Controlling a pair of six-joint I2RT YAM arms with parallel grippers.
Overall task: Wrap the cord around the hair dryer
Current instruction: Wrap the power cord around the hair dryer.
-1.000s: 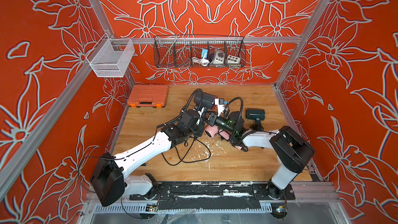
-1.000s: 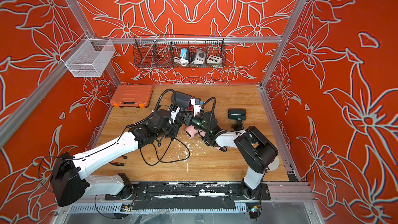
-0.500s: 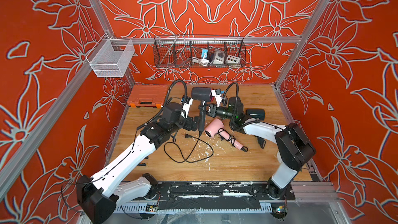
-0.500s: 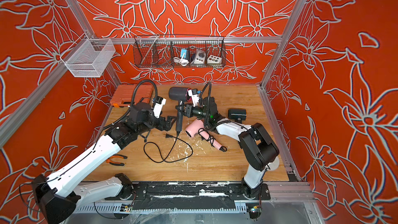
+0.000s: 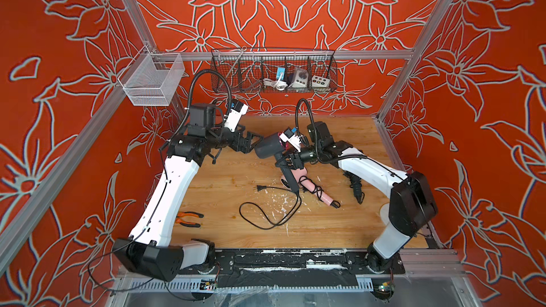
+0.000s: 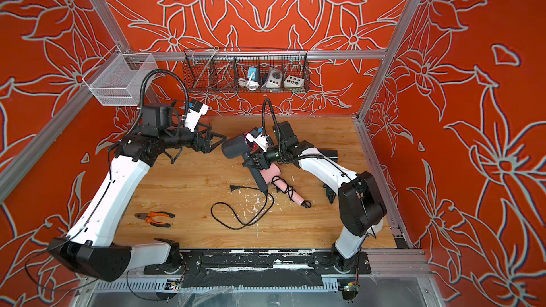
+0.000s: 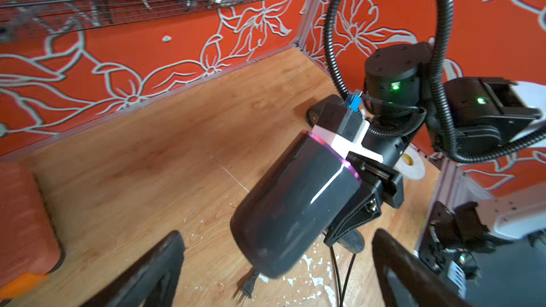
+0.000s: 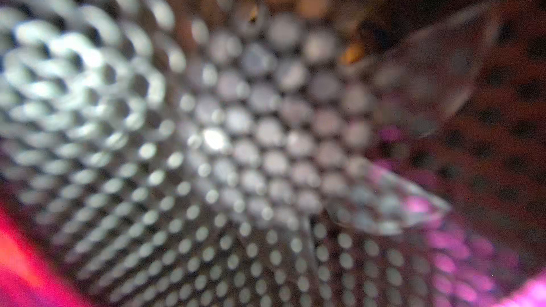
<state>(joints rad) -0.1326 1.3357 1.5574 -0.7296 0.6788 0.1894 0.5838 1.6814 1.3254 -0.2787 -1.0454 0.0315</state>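
two robot arms meet over a wooden table point(image 5: 221, 196), with a dark grey hair dryer point(image 5: 267, 147) held near the table's centre, a little toward 12 o'clock, in both top views. the right gripper point(image 5: 291, 159) is clamped around the dryer's handle, the barrel raised above the boards and pointing toward 9 o'clock. whether the foot of the handle touches the wood cannot be told. at 9 o'clock of the barrel, close to its nose but apart from it, the left gripper point(image 5: 251, 143) stands with its jaws spread wide and holds nothing. in the left wrist view its two dark fingers point(image 7: 147, 270) frame the barrel point(image 7: 295, 208) without touching it. the black cord point(image 5: 240, 211) runs from the handle's end toward 6 o'clock and lies in one loose loop on the wood, unwrapped, its plug point(image 5: 260, 188) flat on the boards at 9 o'clock of the handle's end. a pink dryer point(image 5: 307, 181) lies at 4 o'clock of the held one, and orange-handled pliers point(image 5: 189, 219) rest at 8 o'clock on the table. a wire basket point(image 5: 273, 84) hangs on the wall at 12 o'clock. the right wrist view shows only a blurred perforated grille point(image 8: 236, 143) edged in pink.
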